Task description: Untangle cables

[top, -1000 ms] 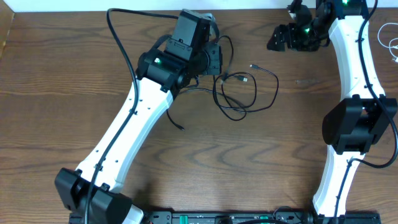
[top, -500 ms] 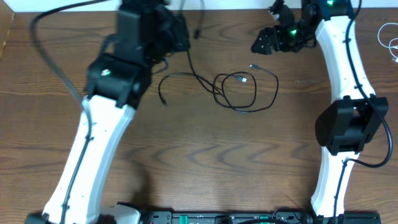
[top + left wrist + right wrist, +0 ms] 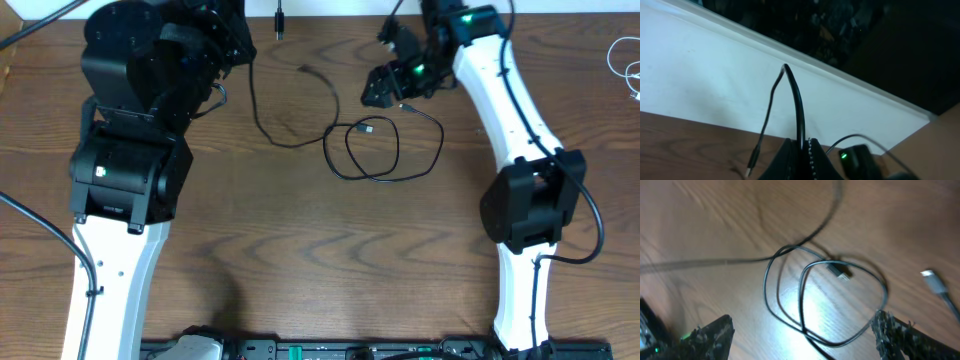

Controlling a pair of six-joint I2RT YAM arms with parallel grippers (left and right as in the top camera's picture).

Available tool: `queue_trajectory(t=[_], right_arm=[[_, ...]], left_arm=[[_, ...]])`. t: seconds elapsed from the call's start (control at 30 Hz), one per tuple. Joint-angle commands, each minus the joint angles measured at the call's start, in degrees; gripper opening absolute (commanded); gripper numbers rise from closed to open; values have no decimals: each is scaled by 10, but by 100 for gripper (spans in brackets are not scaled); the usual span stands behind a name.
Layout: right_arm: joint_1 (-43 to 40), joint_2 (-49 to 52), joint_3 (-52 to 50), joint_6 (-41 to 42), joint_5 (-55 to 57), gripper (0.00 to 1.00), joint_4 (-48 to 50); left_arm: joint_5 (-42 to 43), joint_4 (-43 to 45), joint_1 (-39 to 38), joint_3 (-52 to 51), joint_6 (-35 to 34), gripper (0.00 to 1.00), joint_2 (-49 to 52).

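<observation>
A thin black cable [image 3: 262, 122] runs from my left gripper [image 3: 226, 42] down across the table to black loops [image 3: 372, 152] in the middle. In the left wrist view my left gripper [image 3: 802, 148] is shut on this cable [image 3: 799, 105], which arches above the jaws and hangs down to a plug [image 3: 753, 165]. My right gripper [image 3: 392, 70] is open and hovers well above the loops. In the right wrist view its fingers [image 3: 802, 335] straddle the loops [image 3: 805, 302], with one plug [image 3: 840, 271] inside them and another plug [image 3: 932, 280] at the right. A white cable [image 3: 624, 62] lies at the far right edge.
The white wall [image 3: 700, 75] borders the table's back edge, close behind my left gripper. My left arm [image 3: 125, 170] stands tall over the left side of the table. My right arm [image 3: 520, 130] stretches along the right side.
My left gripper has lifted and pulled its black cable left toward the back edge, drawing it out of the tangle. My right gripper has moved left and down over the loops.
</observation>
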Motion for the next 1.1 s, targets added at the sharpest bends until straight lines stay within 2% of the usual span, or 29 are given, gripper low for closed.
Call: queue_trajectory(t=[0.0,0.2,0.33,0.47,0.67,0.87,1.07], right_arm=[[21,8,-35,6,1,85,13],[38,8,-77,60,9,84,60],[39,8,-84,92,9,83,85],[40,8,-95,126,9,79,117],[50,8,-133,229,64,65,155],[59,8,-160,269,120,57,181],[76,8,-196,319,158,41,238]], left_arm=[[-3,19,11,5,-32,8,-1],[-3,96,26,5,-79,8,-4],[-3,140,30,6,-83,8,-12],[-3,148,31,6,-83,8,-17],[-3,75,31,6,-83,8,-12],[-3,-22,31,6,-66,8,2],[-3,-95,44,6,-55,8,7]])
